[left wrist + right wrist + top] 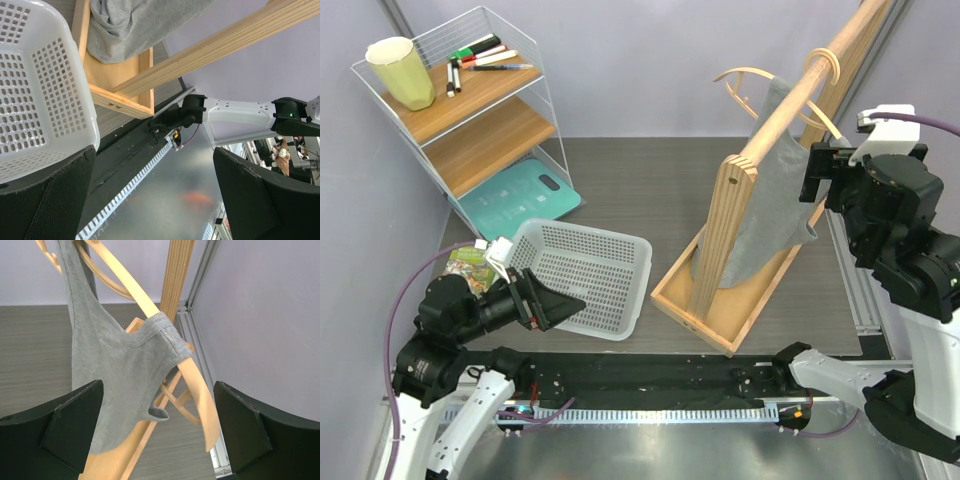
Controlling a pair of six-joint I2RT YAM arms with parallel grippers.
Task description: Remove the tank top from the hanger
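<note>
The grey tank top [767, 200] hangs limp on a curved pale-wood hanger [827, 124] that hooks over the rack's rail. In the right wrist view the tank top [112, 365] drapes over the hanger's arm [192, 385], one strap running up to the top left. My right gripper [160, 437] is open, and the hanger's free end and the top's armhole edge lie between its fingers without touching them. In the top view it [817, 172] sits just right of the cloth. My left gripper [560, 305] is open and empty over the basket's near edge; it also shows in its wrist view [150, 205].
A thick wooden rail [800, 90] rises on an upright from a wooden tray base [720, 315]. The hanger's other arm sticks out to the left of the rail. A white perforated basket [595, 265] lies centre-left. A wire shelf [470, 110] with a cup and pens stands at the back left.
</note>
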